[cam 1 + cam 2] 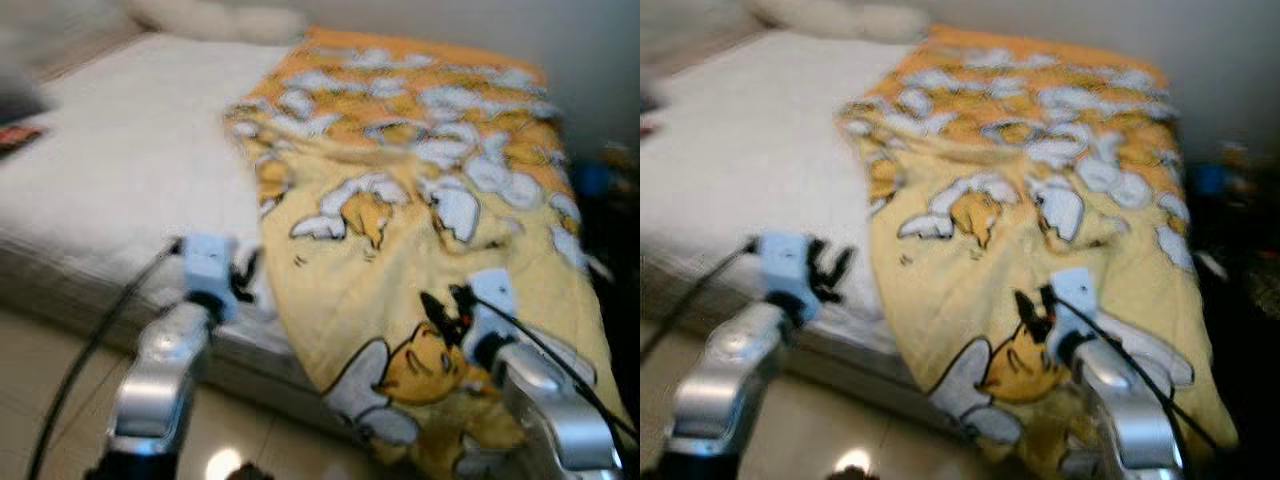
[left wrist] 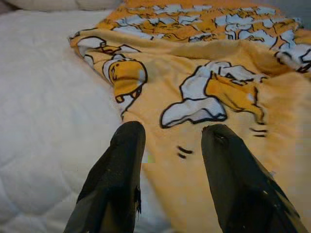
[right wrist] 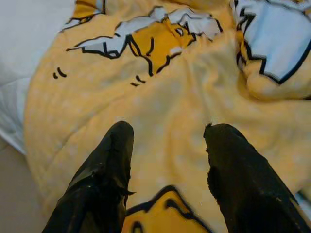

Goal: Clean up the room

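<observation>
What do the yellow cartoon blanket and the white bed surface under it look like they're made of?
Blanket: probably soft fleece, matte and slightly fuzzy, draping in loose rumpled folds with a printed pattern.
Bed surface: seemingly a quilted fabric mattress cover, matte white with puffed stitched panels visible in the left wrist view.

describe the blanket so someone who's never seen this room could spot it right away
Find the bed's white mattress. The blanket lies rumpled along its right side, spilling over the near edge. It alone is yellow-orange with white and yellow cartoon prints.
</observation>
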`<state>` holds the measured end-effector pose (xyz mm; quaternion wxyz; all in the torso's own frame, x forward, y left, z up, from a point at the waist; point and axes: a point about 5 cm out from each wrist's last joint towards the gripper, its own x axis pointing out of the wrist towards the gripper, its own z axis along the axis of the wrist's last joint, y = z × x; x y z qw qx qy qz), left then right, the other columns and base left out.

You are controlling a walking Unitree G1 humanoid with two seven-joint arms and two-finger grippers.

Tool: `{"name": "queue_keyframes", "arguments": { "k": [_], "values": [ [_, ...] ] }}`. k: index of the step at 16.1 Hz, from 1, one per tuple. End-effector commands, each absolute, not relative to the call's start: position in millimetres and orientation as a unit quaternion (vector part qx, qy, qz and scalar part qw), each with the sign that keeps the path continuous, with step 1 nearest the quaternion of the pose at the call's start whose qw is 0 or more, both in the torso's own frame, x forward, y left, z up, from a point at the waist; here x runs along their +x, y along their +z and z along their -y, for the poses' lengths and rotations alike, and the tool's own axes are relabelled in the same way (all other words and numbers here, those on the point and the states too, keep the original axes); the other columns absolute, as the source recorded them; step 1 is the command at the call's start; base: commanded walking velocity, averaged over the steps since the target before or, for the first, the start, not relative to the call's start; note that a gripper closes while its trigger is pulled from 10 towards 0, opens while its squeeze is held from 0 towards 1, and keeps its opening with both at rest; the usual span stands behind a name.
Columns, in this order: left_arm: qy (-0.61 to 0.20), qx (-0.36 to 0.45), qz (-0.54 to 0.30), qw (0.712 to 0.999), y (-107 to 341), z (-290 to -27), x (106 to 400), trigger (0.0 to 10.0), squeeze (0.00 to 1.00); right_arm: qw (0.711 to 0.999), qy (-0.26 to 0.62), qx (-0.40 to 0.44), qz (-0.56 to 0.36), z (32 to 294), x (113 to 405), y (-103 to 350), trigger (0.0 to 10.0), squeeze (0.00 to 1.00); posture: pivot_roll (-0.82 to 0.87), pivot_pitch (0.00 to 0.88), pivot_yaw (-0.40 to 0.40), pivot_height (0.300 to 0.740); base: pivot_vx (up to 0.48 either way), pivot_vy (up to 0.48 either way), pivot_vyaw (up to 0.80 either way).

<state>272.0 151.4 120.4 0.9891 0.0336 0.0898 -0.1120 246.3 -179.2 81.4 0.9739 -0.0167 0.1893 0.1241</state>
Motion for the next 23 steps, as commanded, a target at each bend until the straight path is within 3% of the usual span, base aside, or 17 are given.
{"name": "queue_keyframes", "arguments": {
  "k": [1,5,21,22,23],
  "values": [
    [-0.097,0.043,-0.085,0.991,124.1,-159.2,272.9,10.0,0.00,0.975,0.137,-0.016,-0.177,173.1,249.4,86.4,10.0,0.00,0.00,0.000,0.011,0.740,0.000,-0.480,0.80],
    [-0.094,0.048,-0.083,0.991,124.6,-162.0,272.9,10.0,0.00,0.975,0.140,0.007,-0.173,170.0,249.5,85.9,10.0,0.00,0.00,0.000,0.013,0.740,0.000,-0.467,0.60],
    [-0.128,0.032,-0.087,0.987,124.1,-155.9,272.1,10.0,0.00,0.978,0.118,0.022,-0.168,170.9,255.2,84.6,10.0,0.00,0.00,0.000,0.022,0.740,0.000,0.000,0.00],
    [-0.141,0.028,-0.090,0.986,123.8,-153.8,271.7,10.0,0.00,0.981,0.109,0.032,-0.158,172.1,256.7,86.1,10.0,0.57,0.00,0.000,0.021,0.740,0.000,0.000,0.00],
    [-0.145,0.027,-0.091,0.985,123.7,-152.9,271.4,10.0,0.00,0.982,0.105,0.035,-0.154,172.8,257.4,87.1,10.0,1.00,0.00,0.000,0.021,0.740,0.000,0.000,0.00]
  ]
}}
